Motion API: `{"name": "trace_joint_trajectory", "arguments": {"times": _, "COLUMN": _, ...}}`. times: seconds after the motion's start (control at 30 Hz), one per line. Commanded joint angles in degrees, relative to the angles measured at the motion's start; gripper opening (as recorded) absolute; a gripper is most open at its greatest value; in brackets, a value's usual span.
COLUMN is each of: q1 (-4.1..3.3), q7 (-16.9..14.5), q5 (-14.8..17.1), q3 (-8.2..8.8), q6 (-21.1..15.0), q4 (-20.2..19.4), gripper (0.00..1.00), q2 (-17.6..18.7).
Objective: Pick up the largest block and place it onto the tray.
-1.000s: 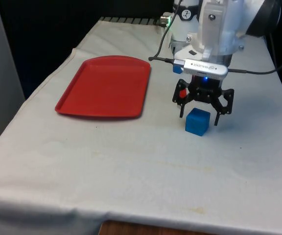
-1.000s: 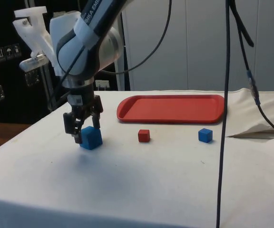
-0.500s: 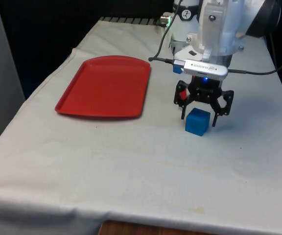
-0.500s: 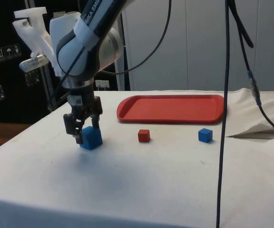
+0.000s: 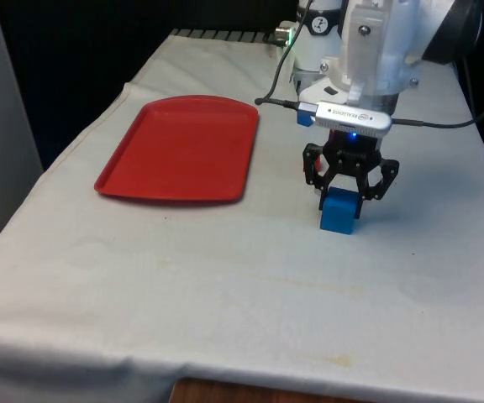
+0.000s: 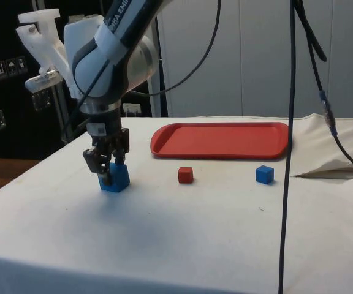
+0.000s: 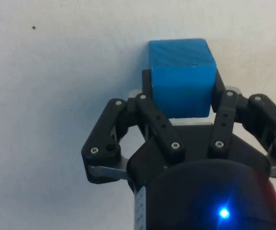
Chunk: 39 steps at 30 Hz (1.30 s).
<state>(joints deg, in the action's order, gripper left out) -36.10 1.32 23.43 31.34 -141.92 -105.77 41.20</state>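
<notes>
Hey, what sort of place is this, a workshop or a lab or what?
Probably a robotics lab: a white robot arm works at a cloth-covered table, its gripper closed on a blue block, with a red tray nearby.

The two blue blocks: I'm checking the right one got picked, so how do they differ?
The large blue block is clearly bigger than the small blue block. The large one sits between the jaws of the gripper, which are closed on its sides; the small one stands free on the cloth. The large one lies farther from the red tray than the small one. Both are blue cubes resting on the table.
</notes>
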Motion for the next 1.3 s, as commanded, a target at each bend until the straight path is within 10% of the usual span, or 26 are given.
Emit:
{"name": "trace_joint_trajectory", "arguments": {"times": 0.0, "q1": -0.06, "q7": 0.0, "q5": -0.1, "q3": 0.06, "q6": 0.1, "q4": 0.0, "gripper": 0.0, "q2": -0.1}}
{"name": "trace_joint_trajectory", "arguments": {"times": 1.27, "q1": -0.57, "q7": 3.4, "q5": -9.5, "q3": 1.89, "q6": 6.8, "q4": -0.4, "gripper": 0.0, "q2": -10.1}}
